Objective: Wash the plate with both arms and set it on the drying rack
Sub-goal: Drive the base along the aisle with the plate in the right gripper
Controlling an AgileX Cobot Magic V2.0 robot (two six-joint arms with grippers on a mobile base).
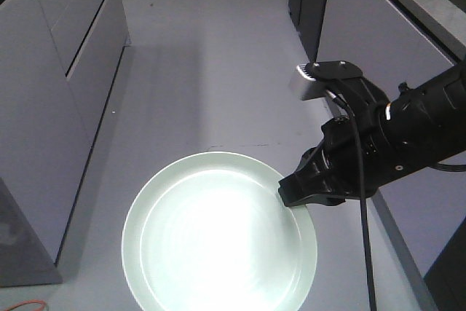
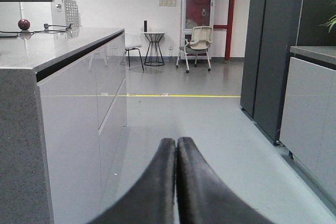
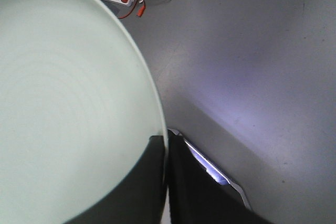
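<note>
Right gripper clamps the plate by its rim, holding it over open floor between cabinets. Left gripper is pinched together, empty, with a wide aisle ahead.

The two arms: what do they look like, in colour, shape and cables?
The right arm is black and bulky, with a black right gripper. A small grey box-shaped module sits on top, and black cables run along it. The left gripper has angular, tapered black fingers.
</note>
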